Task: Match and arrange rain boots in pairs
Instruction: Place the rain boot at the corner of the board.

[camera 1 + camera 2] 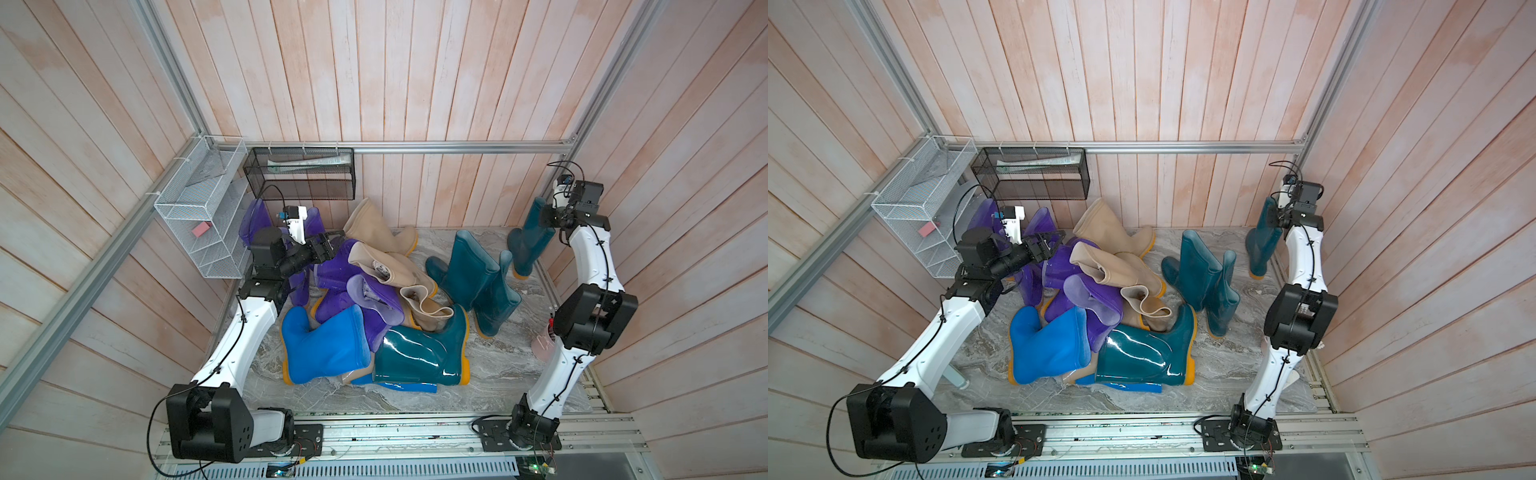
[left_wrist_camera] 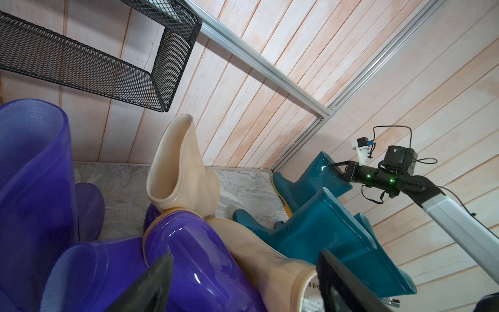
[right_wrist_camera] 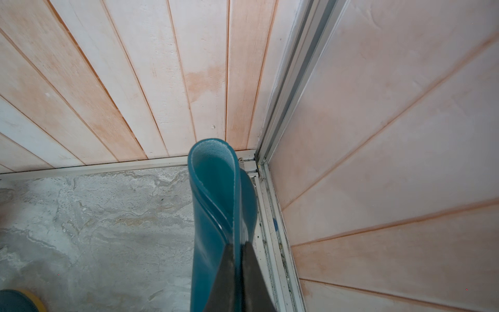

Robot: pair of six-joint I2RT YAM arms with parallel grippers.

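A jumble of rain boots fills the middle of the marble floor: purple (image 1: 374,299), beige (image 1: 388,266), a bright blue one (image 1: 324,345) and a dark teal one (image 1: 419,353) lying in front. Two dark teal boots (image 1: 469,274) stand side by side right of the heap. My right gripper (image 3: 237,244) is shut on the shaft rim of another dark teal boot (image 3: 213,202), which stands upright in the back right corner (image 1: 530,241). My left gripper (image 2: 244,255) hangs open over a lying purple boot (image 2: 194,256) and a beige boot (image 2: 270,259), holding nothing.
A white wire rack (image 1: 199,208) with a pink block (image 1: 201,228) hangs on the left wall. A black mesh shelf (image 1: 299,174) hangs on the back wall above two standing purple boots (image 1: 253,216). A pink object (image 1: 544,347) sits by the right arm.
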